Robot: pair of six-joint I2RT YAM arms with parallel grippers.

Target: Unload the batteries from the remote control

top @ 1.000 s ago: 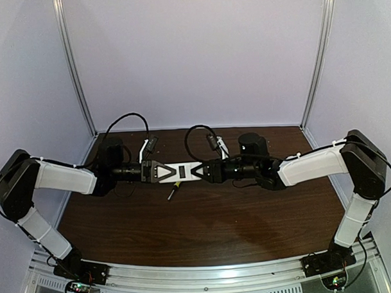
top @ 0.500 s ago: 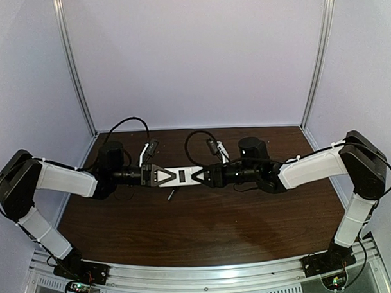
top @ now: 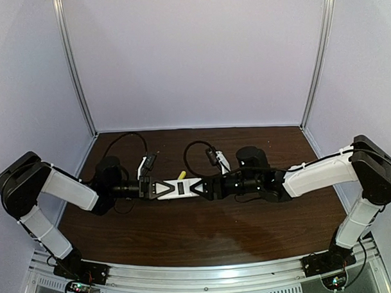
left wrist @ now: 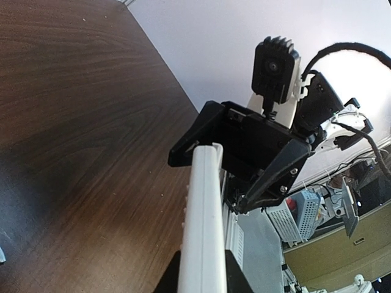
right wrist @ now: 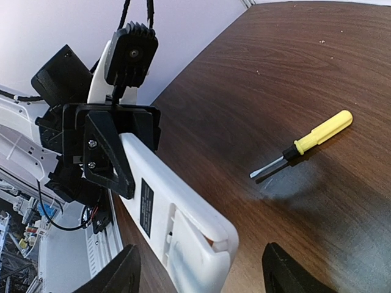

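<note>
White remote control is spanned between grippers mid-frame, long axis left-right
Clamped by left gripper; right gripper spread wide around opposite end

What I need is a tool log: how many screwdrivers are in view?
1. The yellow-handled screwdriver lies on the table, just beyond the raised remote control. Another could be hidden beneath the arms.
</note>
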